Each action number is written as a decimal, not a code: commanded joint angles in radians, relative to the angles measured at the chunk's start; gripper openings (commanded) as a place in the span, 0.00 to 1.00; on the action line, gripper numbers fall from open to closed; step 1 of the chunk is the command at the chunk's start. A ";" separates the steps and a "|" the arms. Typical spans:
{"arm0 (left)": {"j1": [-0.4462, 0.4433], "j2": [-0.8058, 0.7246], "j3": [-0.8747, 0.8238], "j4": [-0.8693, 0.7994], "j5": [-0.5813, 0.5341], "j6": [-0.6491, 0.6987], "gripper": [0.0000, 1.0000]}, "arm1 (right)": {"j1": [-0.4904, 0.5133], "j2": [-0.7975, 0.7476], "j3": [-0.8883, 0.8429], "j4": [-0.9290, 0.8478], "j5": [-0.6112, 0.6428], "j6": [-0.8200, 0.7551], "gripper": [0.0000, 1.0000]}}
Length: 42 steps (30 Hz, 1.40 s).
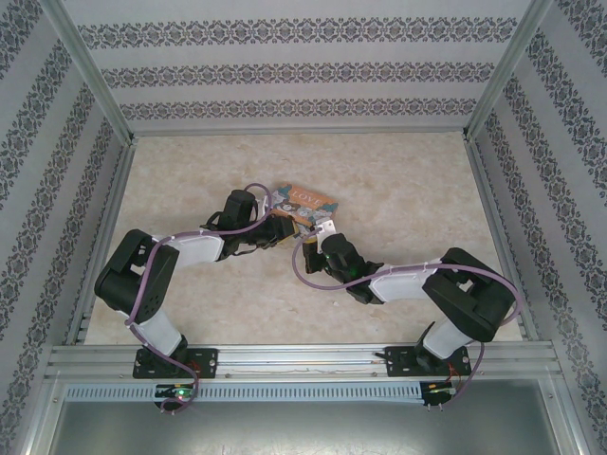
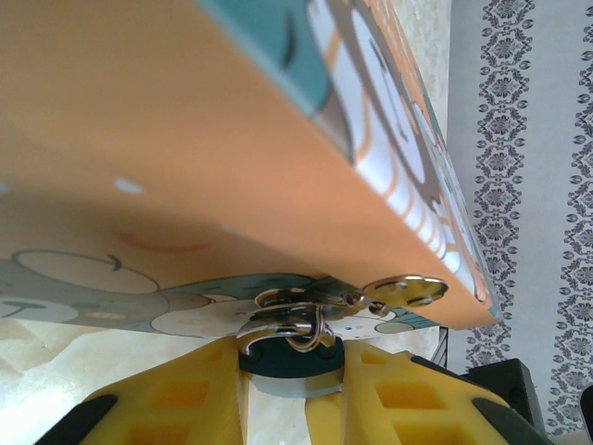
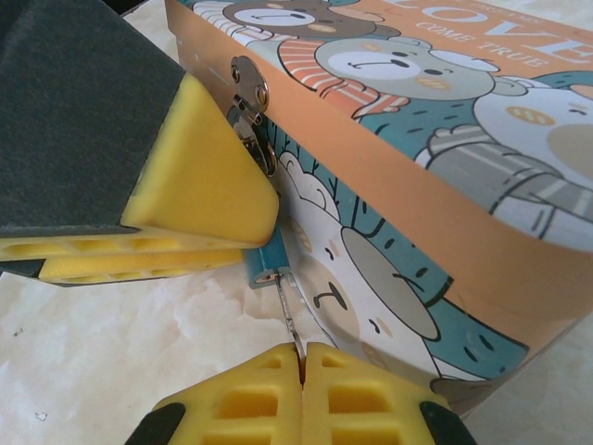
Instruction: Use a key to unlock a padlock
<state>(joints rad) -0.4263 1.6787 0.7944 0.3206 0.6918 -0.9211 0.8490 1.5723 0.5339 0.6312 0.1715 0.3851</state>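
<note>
The tiny teal padlock hangs by its thin silver shackle from the metal hasp of the orange-and-teal "LOVE" bear box. My left gripper is shut on the padlock's body, one yellow finger on each side. From the right wrist the padlock's teal end pokes out under the left gripper's finger. My right gripper is shut on a thin silver key, whose tip sits in the keyhole. From above, both grippers meet at the box's near edge.
The box lies on a pale mottled table inside an aluminium frame with patterned walls. Open tabletop spreads to the left, the right and behind the box.
</note>
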 commanded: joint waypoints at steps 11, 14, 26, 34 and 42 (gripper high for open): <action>-0.014 0.012 0.027 -0.003 0.049 -0.007 0.27 | 0.009 0.026 0.040 0.057 0.014 -0.006 0.00; -0.015 0.012 0.025 -0.002 0.049 -0.007 0.27 | 0.007 0.026 0.040 0.068 0.025 -0.001 0.00; -0.014 0.009 0.022 0.004 0.054 -0.010 0.27 | -0.024 0.050 0.012 0.183 -0.054 0.051 0.00; -0.014 0.012 0.021 0.009 0.054 -0.015 0.27 | -0.028 0.087 0.028 0.215 -0.067 0.060 0.00; -0.015 0.015 0.022 0.014 0.057 -0.019 0.27 | -0.036 0.115 0.037 0.251 -0.090 0.074 0.00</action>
<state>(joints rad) -0.4232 1.6917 0.7956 0.3210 0.6426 -0.9253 0.8261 1.6722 0.5404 0.7612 0.1173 0.4393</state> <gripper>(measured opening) 0.269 0.043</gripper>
